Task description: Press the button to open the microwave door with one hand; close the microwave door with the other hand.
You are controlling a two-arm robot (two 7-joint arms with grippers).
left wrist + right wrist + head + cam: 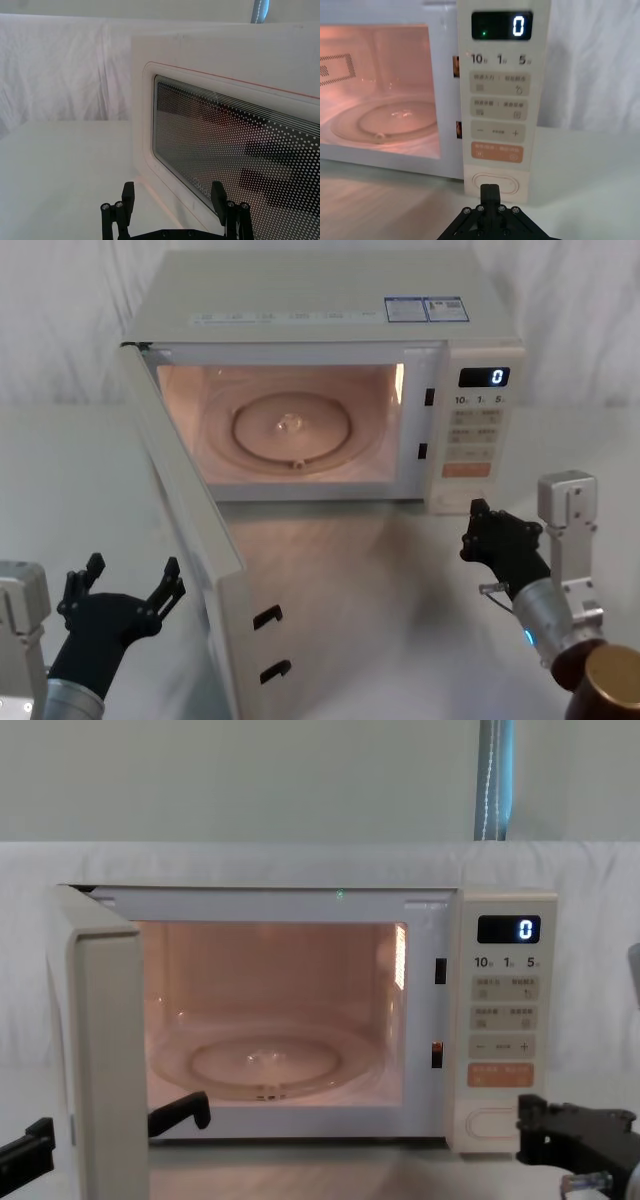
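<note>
The microwave door is swung open; the left gripper is spread at its nine o'clock, the right gripper pressed together before the button.

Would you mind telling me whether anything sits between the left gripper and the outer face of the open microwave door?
Nothing visible does. The left gripper, fingers open, faces the microwave door with only bare table between them. The right gripper sits by the button, away from the door's swing.
</note>
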